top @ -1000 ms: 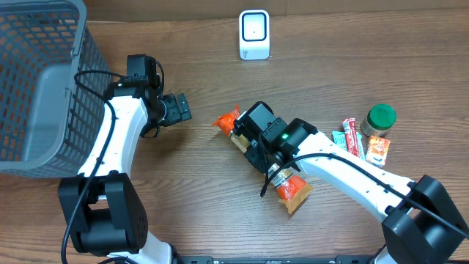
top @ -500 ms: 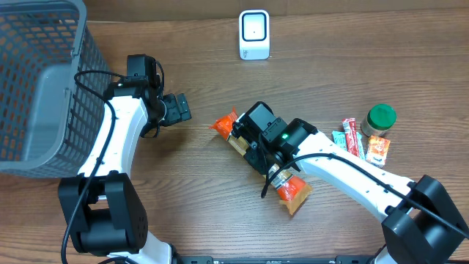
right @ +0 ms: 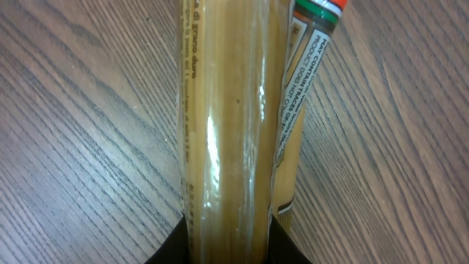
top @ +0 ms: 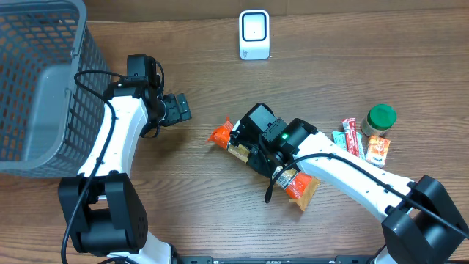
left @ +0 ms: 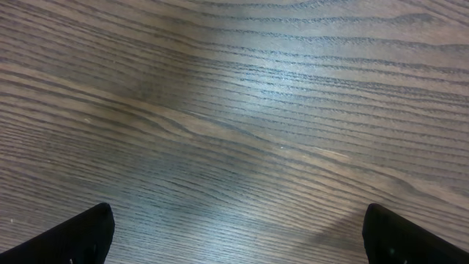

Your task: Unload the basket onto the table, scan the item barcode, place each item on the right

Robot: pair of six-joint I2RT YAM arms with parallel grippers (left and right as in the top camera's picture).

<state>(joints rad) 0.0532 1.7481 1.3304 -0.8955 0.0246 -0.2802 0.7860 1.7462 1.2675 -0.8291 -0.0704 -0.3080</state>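
Observation:
The item is a long clear packet of spaghetti (top: 220, 134) with orange ends, lying slantwise just above the table's middle. My right gripper (top: 251, 144) is shut on it around its middle. In the right wrist view the packet (right: 234, 110) runs straight up from between the black fingers (right: 172, 246), with small print on its label; no barcode shows. The white scanner (top: 254, 34) stands at the back centre, well apart from the packet. My left gripper (top: 179, 108) hovers open left of the packet; its wrist view shows only bare wood between its fingertips (left: 88, 231).
A grey mesh basket (top: 37, 81) fills the back left corner. At the right lie a green-lidded jar (top: 381, 117), small snack bars (top: 352, 137) and an orange sachet (top: 377, 149).
The right gripper has swung the packet: its upper orange end has moved down and left, its lower end slightly right. The left arm has not moved.

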